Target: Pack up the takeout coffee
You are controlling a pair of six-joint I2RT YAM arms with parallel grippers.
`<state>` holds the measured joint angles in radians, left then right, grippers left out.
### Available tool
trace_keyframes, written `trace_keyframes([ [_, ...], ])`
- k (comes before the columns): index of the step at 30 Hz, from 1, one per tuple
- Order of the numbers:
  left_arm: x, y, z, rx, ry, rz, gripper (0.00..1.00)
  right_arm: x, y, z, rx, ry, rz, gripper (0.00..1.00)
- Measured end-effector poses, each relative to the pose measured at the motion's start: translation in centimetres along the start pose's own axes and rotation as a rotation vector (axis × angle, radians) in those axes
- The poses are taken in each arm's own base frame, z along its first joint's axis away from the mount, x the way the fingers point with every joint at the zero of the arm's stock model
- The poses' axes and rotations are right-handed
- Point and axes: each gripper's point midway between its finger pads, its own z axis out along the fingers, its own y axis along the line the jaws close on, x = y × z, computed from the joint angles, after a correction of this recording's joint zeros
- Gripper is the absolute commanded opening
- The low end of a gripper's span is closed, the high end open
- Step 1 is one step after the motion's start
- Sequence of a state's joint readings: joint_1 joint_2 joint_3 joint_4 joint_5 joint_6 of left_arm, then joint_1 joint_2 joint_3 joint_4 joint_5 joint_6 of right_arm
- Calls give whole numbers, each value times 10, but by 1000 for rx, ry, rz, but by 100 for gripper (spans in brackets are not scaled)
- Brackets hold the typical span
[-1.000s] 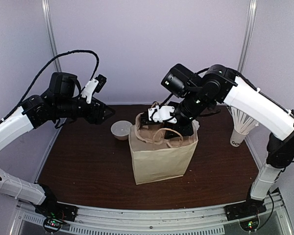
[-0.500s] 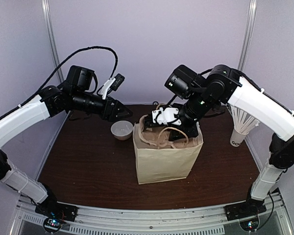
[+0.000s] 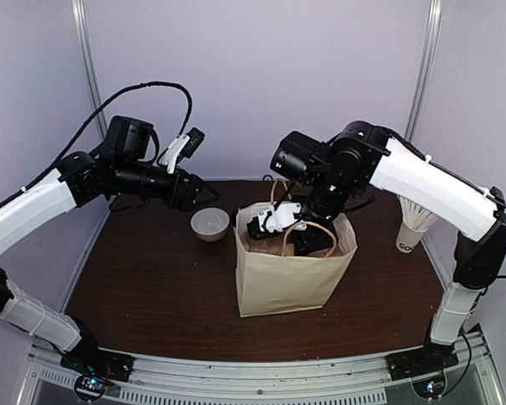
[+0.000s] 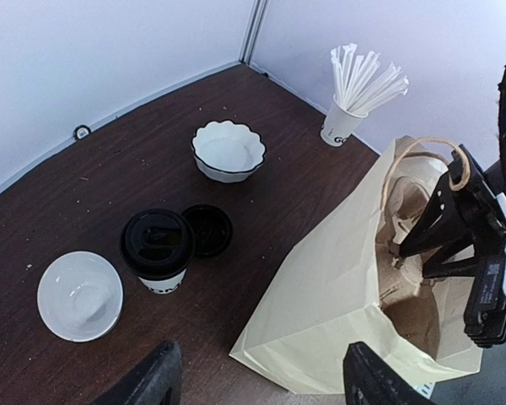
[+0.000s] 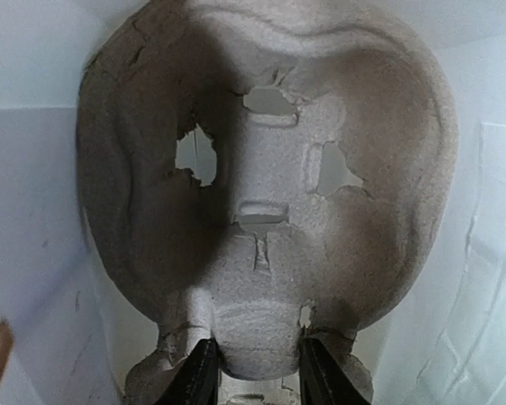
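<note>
Left claw (image 4: 261, 371): raised over the left rear of the table (image 3: 152, 287), released, fingers spread wide with nothing between them.

Right claw (image 5: 257, 371): down inside the mouth of the brown paper bag (image 3: 291, 274), clenched on the narrow middle of a grey moulded pulp tray (image 5: 270, 160). The tray fills the right wrist view, and its pockets are torn through in places.

Coffee cup (image 4: 158, 257): upright on the table, outside the bag, black lid (image 4: 158, 239) seated on top. It cannot be made out in the top view. A second black lid (image 4: 209, 229) lies flat, touching its side.

Nearby:
- A scalloped white bowl (image 4: 228, 150) is farther back.
- A plain white bowl (image 4: 78, 295) is near the cup on the other side.
- A cup of white sticks (image 4: 346, 122) is by the far wall, well apart.

The bag stands upright with its handles up.
</note>
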<state>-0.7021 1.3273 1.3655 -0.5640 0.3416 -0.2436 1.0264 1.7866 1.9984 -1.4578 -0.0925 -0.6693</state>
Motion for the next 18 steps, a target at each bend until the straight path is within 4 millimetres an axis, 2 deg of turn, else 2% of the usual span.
trace_keyframes([
  [10, 9, 4, 1, -17, 21, -6, 69, 12, 11, 36, -88, 109, -2, 33],
  [18, 15, 5, 3, -17, 35, -11, 69, 14, 22, 60, -141, 110, 4, 33],
])
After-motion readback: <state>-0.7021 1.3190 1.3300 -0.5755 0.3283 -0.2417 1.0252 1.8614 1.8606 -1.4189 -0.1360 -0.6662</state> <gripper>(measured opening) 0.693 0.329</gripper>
